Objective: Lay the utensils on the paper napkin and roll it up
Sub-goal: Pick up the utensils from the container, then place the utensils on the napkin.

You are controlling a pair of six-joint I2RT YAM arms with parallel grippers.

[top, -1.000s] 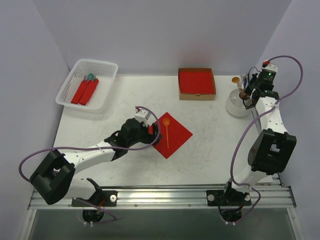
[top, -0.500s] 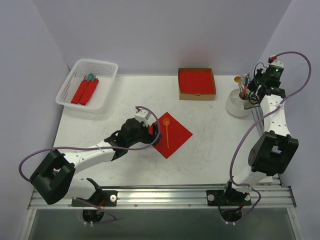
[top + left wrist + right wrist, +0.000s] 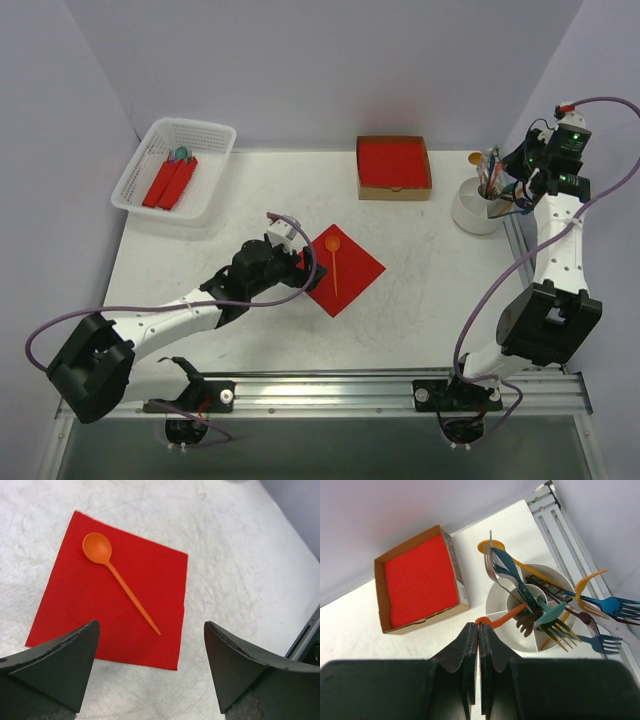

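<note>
The red paper napkin (image 3: 343, 268) lies flat near the table's middle, and it also shows in the left wrist view (image 3: 120, 600). An orange spoon (image 3: 333, 262) lies on it, bowl toward the far side (image 3: 117, 577). My left gripper (image 3: 298, 262) is open and empty well above the napkin's left edge (image 3: 151, 626). My right gripper (image 3: 503, 186) hovers over the white utensil holder (image 3: 474, 207). In the right wrist view it (image 3: 479, 626) is shut on the end of an orange utensil (image 3: 502, 616) whose other end still reaches into the holder (image 3: 500, 597).
A brown cardboard box with a thick red stack (image 3: 394, 165) stands at the back centre. A white basket (image 3: 173, 168) with red rolls sits at the back left. The holder carries several teal, blue, yellow and silver forks and spoons (image 3: 555, 605). A metal rail (image 3: 520, 250) runs along the right edge.
My right arm has swung up and to the right above the holder. My left gripper has shifted slightly at the napkin's edge. The napkin and spoon have not moved.
</note>
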